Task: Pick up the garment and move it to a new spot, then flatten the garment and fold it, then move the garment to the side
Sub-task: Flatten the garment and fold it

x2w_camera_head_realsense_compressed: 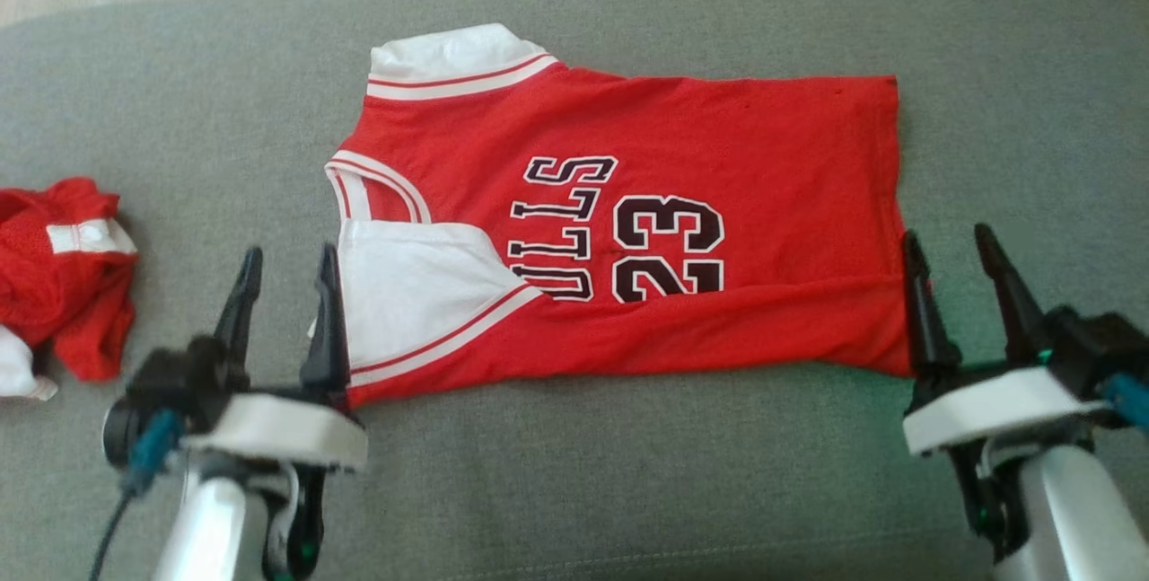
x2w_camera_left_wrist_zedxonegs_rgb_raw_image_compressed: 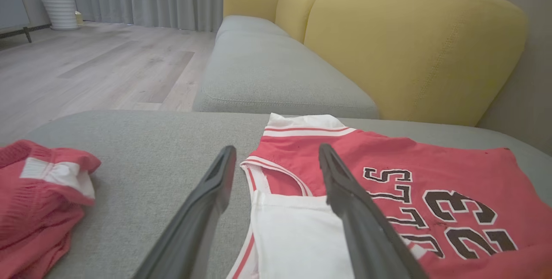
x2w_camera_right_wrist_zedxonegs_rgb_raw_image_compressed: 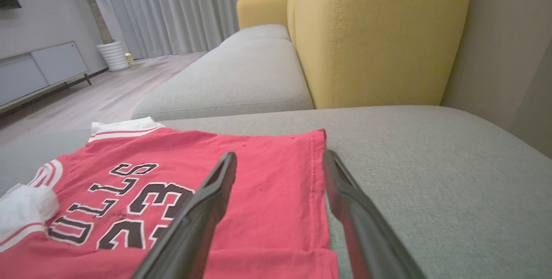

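Observation:
The garment (x2w_camera_head_realsense_compressed: 718, 141) is a red short-sleeved jersey with white trim and "23" on it, spread sideways on the grey cushion (x2w_camera_head_realsense_compressed: 574, 473). Its near long edge is folded up over the lettering. My left gripper (x2w_camera_head_realsense_compressed: 289, 253) stands open at the shoulder end, its inner finger beside the white fold. In the left wrist view the left gripper (x2w_camera_left_wrist_zedxonegs_rgb_raw_image_compressed: 276, 149) straddles the neckline trim of the garment (x2w_camera_left_wrist_zedxonegs_rgb_raw_image_compressed: 431, 162) with nothing pinched. My right gripper (x2w_camera_head_realsense_compressed: 947, 233) is open at the hem end. The right wrist view has the right gripper (x2w_camera_right_wrist_zedxonegs_rgb_raw_image_compressed: 278, 155) straddling the hem of the garment (x2w_camera_right_wrist_zedxonegs_rgb_raw_image_compressed: 172, 149).
A second red garment (x2w_camera_head_realsense_compressed: 63, 276) lies crumpled at the cushion's left edge (x2w_camera_left_wrist_zedxonegs_rgb_raw_image_compressed: 39, 192). Beyond the jersey are another grey seat cushion (x2w_camera_left_wrist_zedxonegs_rgb_raw_image_compressed: 267, 67) and the yellow backrest (x2w_camera_left_wrist_zedxonegs_rgb_raw_image_compressed: 409, 50). Wooden floor (x2w_camera_left_wrist_zedxonegs_rgb_raw_image_compressed: 86, 67) lies off to the left.

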Controlling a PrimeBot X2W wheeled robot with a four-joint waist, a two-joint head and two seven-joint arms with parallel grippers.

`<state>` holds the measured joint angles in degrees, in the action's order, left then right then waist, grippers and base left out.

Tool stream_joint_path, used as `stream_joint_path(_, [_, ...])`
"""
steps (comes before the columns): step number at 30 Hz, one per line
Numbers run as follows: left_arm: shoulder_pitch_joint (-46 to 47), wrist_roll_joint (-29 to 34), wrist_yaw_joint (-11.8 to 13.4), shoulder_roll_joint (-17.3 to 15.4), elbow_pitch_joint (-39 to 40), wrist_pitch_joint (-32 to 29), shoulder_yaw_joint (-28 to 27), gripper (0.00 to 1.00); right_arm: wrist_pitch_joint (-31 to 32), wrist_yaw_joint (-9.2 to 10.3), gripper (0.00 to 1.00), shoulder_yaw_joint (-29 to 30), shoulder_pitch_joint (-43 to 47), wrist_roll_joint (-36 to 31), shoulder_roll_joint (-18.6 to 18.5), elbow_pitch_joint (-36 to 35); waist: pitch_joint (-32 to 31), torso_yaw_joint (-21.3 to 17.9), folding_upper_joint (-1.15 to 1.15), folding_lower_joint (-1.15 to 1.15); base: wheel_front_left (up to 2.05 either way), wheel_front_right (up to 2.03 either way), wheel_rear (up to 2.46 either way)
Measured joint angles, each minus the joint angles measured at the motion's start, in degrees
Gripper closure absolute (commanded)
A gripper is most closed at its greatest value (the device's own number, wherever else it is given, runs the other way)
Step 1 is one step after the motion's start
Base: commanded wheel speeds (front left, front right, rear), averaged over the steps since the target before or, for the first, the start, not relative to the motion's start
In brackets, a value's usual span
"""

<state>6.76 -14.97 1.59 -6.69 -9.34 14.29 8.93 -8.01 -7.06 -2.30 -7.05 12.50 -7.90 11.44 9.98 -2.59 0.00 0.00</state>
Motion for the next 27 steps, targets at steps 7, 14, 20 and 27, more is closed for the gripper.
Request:
stream_joint_path(7, [-7.36, 1.87, 1.08, 0.55, 2.93, 0.0, 0.1, 0.0, 0.38, 0.0, 0.0, -0.81, 5.19, -2.65, 1.7, -6.1, -1.37, -0.32, 0.0, 0.0, 0.0, 0.0, 0.0])
stream_joint_path(14, [-8.17, 1.87, 1.45, 0.63, 1.54, 0.0, 0.6, 0.0, 2.07, 0.0, 0.0, -0.74, 6.94, -2.66, 2.59, -8.01, -1.94, -0.2, 0.0, 0.0, 0.0, 0.0, 0.0])
stream_joint_path(20, [-8.17, 1.66, 0.89, 0.6, 0.46, 0.0, 0.98, 0.0, 2.61, 0.0, 0.0, -0.71, 7.12, -2.64, 2.88, -8.22, -2.21, -0.5, 0.0, 0.0, 0.0, 0.0, 0.0])
stream_joint_path(27, [-7.83, -0.87, -0.37, 0.65, -1.72, -1.91, 1.33, 0.0, 3.27, 0.0, 0.0, -0.41, 7.08, -2.16, 3.04, -7.4, -1.66, -0.82, 0.0, 0.0, 0.0, 0.0, 0.0])
